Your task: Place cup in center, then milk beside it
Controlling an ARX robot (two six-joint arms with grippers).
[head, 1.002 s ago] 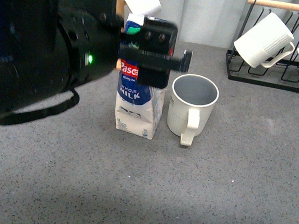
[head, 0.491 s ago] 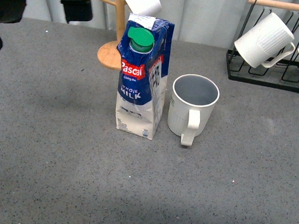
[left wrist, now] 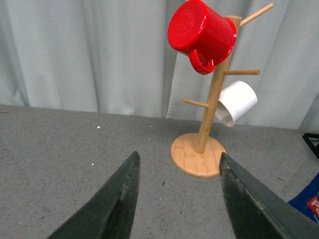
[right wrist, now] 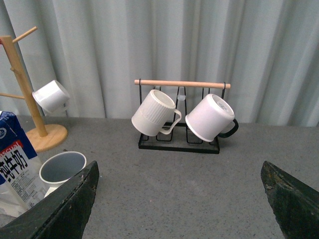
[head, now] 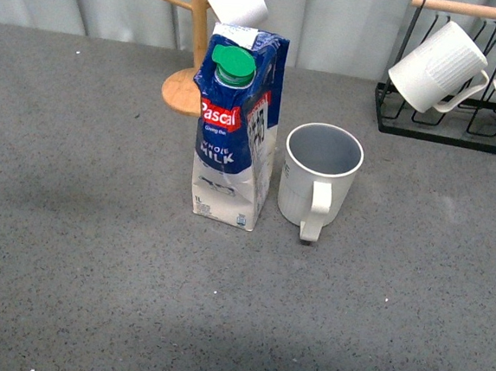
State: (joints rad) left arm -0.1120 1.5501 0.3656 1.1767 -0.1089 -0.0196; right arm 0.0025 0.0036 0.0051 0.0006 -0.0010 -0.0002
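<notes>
Milk (head: pixel 234 128) is seen upright at the middle of the table (head: pixel 95 250), its long axis vertical, with the cup (head: pixel 320 179) just beside it and apart, handle turned toward the camera. Both tools are held open and empty: the left tool (left wrist: pixel 177 199) is aimed at the wooden mug tree (left wrist: pixel 209 94), the carton only at the frame's edge; the right tool (right wrist: pixel 179 199) is drawn well back. Placement is judged complete. One carton and one lettered cup are counted; four other mugs hang on the tree and the rack (right wrist: pixel 178 114).
</notes>
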